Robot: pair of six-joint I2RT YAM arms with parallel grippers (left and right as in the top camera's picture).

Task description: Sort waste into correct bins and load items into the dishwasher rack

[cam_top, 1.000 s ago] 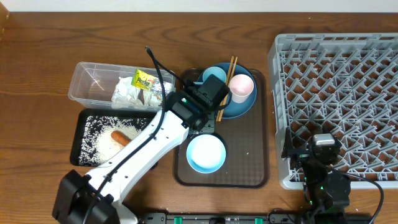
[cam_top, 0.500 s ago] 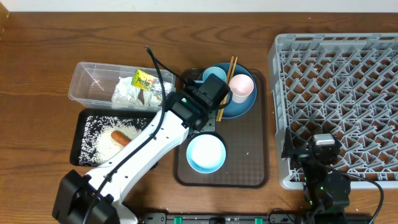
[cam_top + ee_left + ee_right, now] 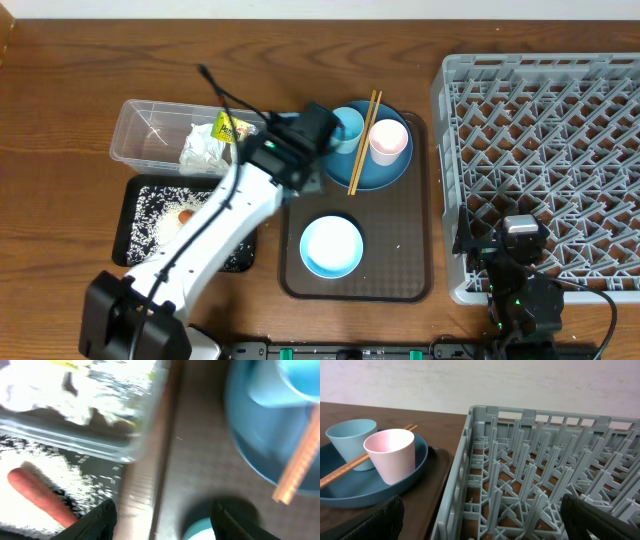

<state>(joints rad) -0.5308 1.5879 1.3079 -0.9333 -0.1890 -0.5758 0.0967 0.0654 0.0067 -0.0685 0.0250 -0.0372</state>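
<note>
My left gripper (image 3: 302, 172) (image 3: 167, 525) is open and empty, over the brown tray's left edge between the clear tub (image 3: 150, 125) (image 3: 100, 415) and the dark-blue plate (image 3: 378, 168) (image 3: 260, 445). The tub holds the napkin (image 3: 203, 151) and the yellow-green packet (image 3: 231, 127). The black tray (image 3: 140, 250) holds rice and the carrot (image 3: 186, 216) (image 3: 37, 495). The light-blue cup (image 3: 347, 128) (image 3: 352, 435), the pink cup (image 3: 389, 140) (image 3: 390, 452) and the chopsticks (image 3: 362, 140) (image 3: 345, 472) are on the plate. The bowl (image 3: 331, 246) sits in front. My right gripper (image 3: 505, 240) (image 3: 482, 525) is open at the grey rack's (image 3: 545, 130) (image 3: 535, 460) front-left corner.
The brown serving tray (image 3: 405, 270) carries the plate and the bowl, between the bins on the left and the rack on the right. The left arm's white link runs across the black tray.
My left arm has swung left and back, off the plate and chopsticks to the brown tray's left edge. The chopsticks now show in full. The right arm has not moved.
</note>
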